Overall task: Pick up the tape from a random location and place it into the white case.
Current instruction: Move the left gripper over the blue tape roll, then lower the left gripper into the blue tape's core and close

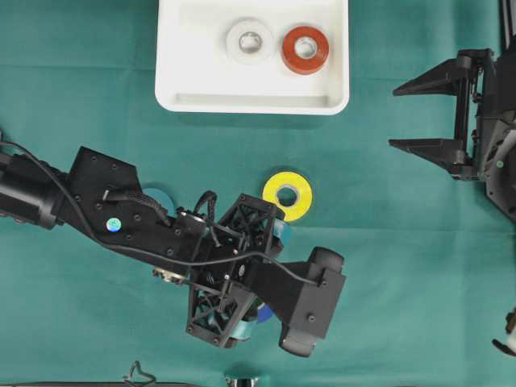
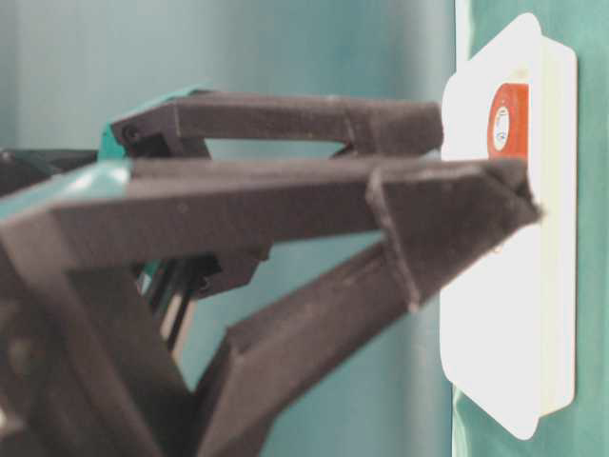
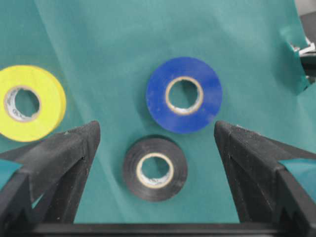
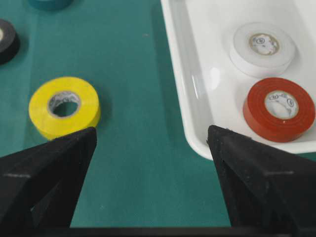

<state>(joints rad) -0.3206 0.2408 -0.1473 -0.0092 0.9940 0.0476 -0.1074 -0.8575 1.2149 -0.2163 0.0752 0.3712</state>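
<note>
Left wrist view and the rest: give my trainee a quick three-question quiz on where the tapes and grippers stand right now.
1. True or false: the white case holds two rolls.
2. Which roll sits lowest between the left gripper's open jaws in the left wrist view? A) black roll B) yellow roll C) red roll
3. Fill in: the right gripper is ____.

Key: 1 true (white roll and red); 2 A; 3 open.
</note>
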